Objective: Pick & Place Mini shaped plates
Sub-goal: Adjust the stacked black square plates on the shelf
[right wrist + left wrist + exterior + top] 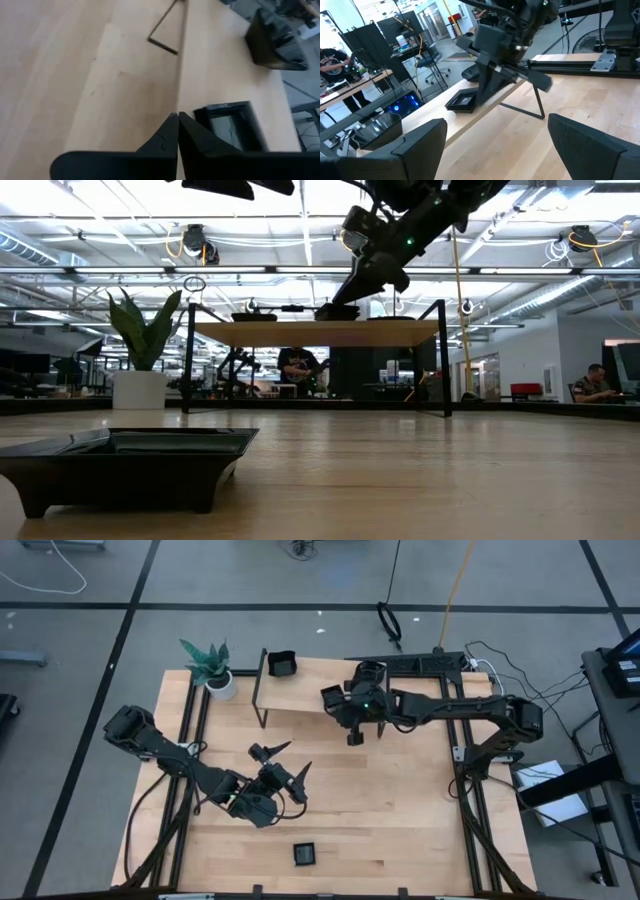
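1. The right claw (353,739) hangs above the raised shelf (300,695) at the back of the surface (400,810), its fingers pressed together with nothing between them.
2. Just under that claw (as its own camera shows) a square black plate (230,125) lies flat on the shelf, clear of the fingertips.
3. Another black plate (283,664) sits at the shelf's far end, close to the plant (212,667).
4. The left claw (282,762) hovers over the middle of the surface, jaws spread wide and empty, pointing towards the shelf.
5. One more square plate (305,854) rests alone near the front edge of the surface, well apart from both claws; the low camera sees it large at the near left (130,465).
6. From table height, low dark dishes show on top of the shelf, though how many I cannot tell.
7. People sit at desks in the room beyond.
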